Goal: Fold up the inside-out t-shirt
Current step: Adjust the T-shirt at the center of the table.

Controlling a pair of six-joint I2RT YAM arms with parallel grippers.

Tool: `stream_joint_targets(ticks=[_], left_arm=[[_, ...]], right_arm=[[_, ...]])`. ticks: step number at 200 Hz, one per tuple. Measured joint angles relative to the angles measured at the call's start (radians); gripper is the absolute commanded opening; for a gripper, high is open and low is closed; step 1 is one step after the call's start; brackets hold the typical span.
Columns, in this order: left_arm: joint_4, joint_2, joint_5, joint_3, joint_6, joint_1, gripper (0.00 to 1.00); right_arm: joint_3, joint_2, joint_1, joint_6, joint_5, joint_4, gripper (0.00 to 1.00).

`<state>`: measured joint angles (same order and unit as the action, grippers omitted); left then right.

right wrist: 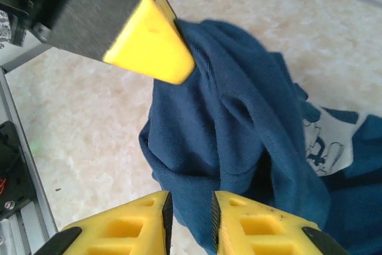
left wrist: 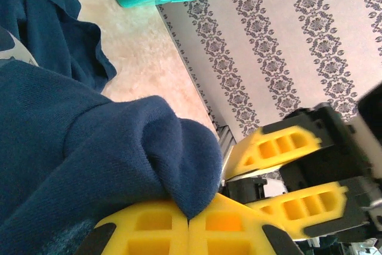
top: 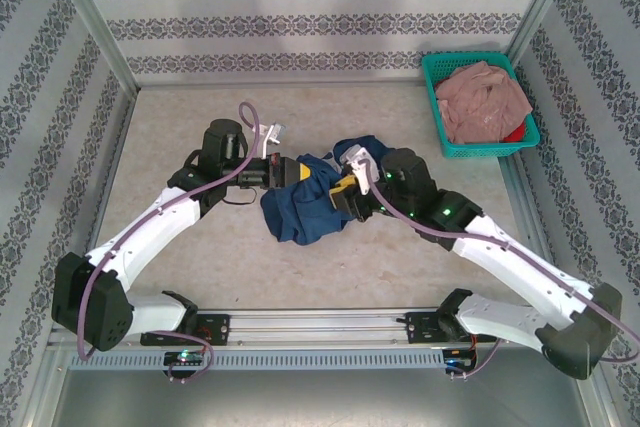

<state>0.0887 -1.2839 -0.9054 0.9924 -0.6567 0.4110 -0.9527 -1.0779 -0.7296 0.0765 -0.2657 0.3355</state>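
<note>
Your left gripper (left wrist: pixel 189 222) is clamped on the wrinkled navy blue cloth t-shirt (top: pixel 300 205); your right gripper (right wrist: pixel 191 219) stands slightly parted, its 2 jaws empty.

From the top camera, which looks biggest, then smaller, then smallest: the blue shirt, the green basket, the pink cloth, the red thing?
1. Blue shirt and green basket: about alike, too close to rank; the shirt is bunched up.
2. Pink cloth inside the basket.
3. Red thing, only a small bit showing.
</note>
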Motion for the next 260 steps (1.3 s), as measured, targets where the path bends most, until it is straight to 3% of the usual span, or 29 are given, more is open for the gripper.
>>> stream_joint_targets(ticks=[63,210,260], left_arm=[[0.004,0.000,0.001,0.000,0.001,0.000,0.00],[0.016,0.000,0.005,0.000,0.009,0.000,0.00],[0.016,0.000,0.008,0.000,0.009,0.000,0.00]], right_arm=[[0.000,-0.186,0.029,0.083,-0.056,-0.057,0.25],[-0.003,-0.185,0.124,0.130,-0.140,-0.101,0.28],[-0.006,-0.190,0.123,0.114,-0.139,-0.095,0.36]])
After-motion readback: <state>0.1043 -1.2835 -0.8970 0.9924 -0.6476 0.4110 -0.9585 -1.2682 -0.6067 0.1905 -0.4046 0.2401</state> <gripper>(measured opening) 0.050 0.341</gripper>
